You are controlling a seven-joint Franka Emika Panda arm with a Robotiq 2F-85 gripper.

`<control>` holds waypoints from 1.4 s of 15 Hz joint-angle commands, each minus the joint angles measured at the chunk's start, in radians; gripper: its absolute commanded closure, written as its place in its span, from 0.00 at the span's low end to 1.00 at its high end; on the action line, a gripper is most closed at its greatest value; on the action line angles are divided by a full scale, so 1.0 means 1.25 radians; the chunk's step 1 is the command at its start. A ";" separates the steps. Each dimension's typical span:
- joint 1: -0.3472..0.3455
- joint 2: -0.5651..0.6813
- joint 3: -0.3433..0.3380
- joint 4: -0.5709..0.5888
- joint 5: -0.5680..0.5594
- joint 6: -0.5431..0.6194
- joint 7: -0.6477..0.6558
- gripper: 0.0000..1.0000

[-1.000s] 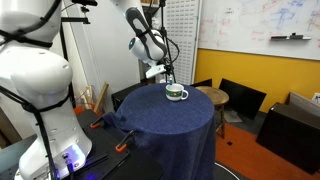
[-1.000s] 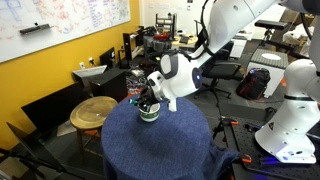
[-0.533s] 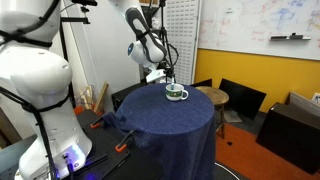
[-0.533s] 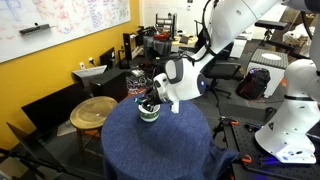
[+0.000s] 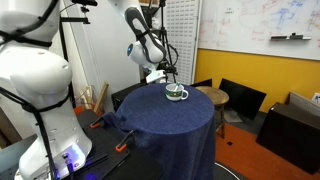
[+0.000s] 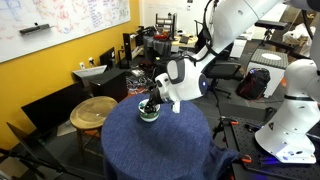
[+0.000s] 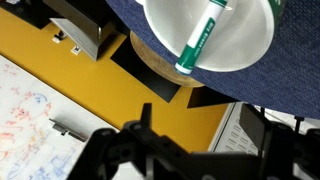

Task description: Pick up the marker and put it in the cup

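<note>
Evidently the task is close to finished. The round table draped in dark blue cloth (image 5: 165,128) carries only one thing of the task, and that thing serves as the landmark: the squat white mug with a dark green band (image 5: 176,94), standing upright near the table's far edge in an exterior view. The white robot arm (image 6: 186,76) reaches in over the table and bends down toward the mug (image 6: 148,113).

The black two-fingered gripper (image 7: 200,150) hovers just above the mug. In the wrist view its fingers stand wide apart with nothing between them, so it is empty and spread. From the exterior views it is hard to tell whether the fingertips are fully clear of the rim; they look close to it, possibly just above it.

The thin white marker with a green cap and green lettering (image 7: 200,38) lies inside the mug (image 7: 245,45), leaning slantwise across the white bowl, with one end near the rim and the other down toward the bottom. One end of it appears to stick out past the rim of the mug.

Picking up and dropping in therefore look complete. What seems left is only for the arm to lift straight up and away from the mug without knocking it.
</note>
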 commanded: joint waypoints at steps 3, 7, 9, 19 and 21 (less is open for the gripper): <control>0.005 -0.045 -0.006 -0.036 0.009 -0.005 -0.005 0.00; 0.007 -0.074 -0.014 -0.054 0.040 0.032 -0.033 0.00; 0.009 -0.093 -0.020 -0.066 0.062 0.052 -0.053 0.00; 0.012 -0.153 -0.034 -0.094 0.202 0.090 -0.211 0.00; 0.011 -0.159 -0.032 -0.096 0.224 0.090 -0.236 0.00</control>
